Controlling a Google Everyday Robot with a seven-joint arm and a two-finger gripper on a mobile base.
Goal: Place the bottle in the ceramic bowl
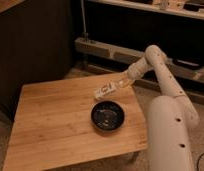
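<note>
Camera view: 1 wooden desk (50,120) carries the ceramic bowl (108,115), which sits upright near the desk's right edge, toward the front. The bottle (106,90) is behind the bowl, close to the desk's far right corner, lying tilted with its right end higher. The hand (124,81) is at that raised end, with its 2 fingers clamped on the bottle. Whether the bottle's lower end touches the desk cannot be told. The bottle and the bowl are near each other but apart. The white arm (165,80) reaches in from the right side.
</note>
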